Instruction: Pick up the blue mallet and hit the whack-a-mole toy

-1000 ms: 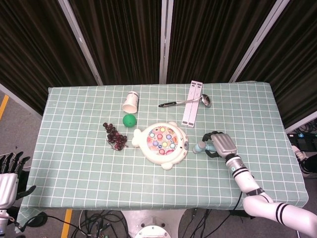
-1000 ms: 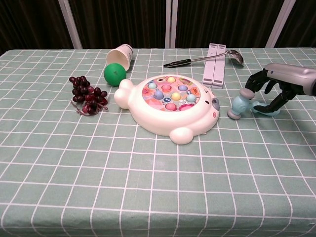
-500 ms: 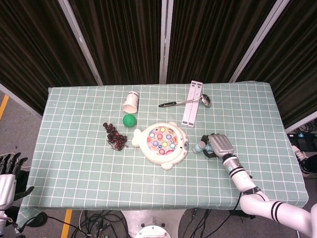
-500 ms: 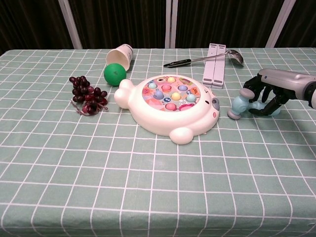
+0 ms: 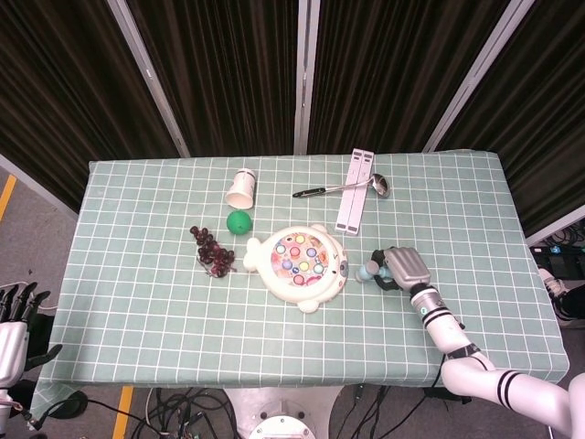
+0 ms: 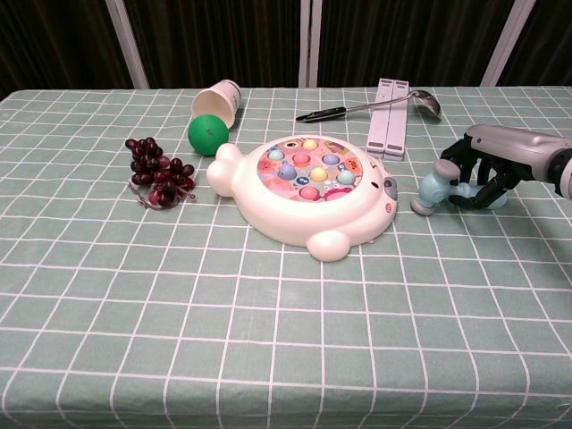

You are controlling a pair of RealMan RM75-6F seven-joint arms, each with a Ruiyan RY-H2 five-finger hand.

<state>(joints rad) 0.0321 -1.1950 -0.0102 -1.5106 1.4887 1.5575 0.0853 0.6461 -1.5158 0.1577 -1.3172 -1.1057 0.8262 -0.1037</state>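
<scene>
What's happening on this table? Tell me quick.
The right hand is wrapped around the handle of the blue mallet, which still lies on the table just right of the whack-a-mole toy. The mallet has not been lifted yet. The left hand hangs off the table's left edge, holding nothing.

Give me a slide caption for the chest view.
Right hand closes around the blue mallet lying beside the whack-a-mole toy.

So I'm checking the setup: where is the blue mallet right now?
In both views the blue mallet lies on the table's right side, just right of the whack-a-mole toy, its handle under the right hand.
</scene>
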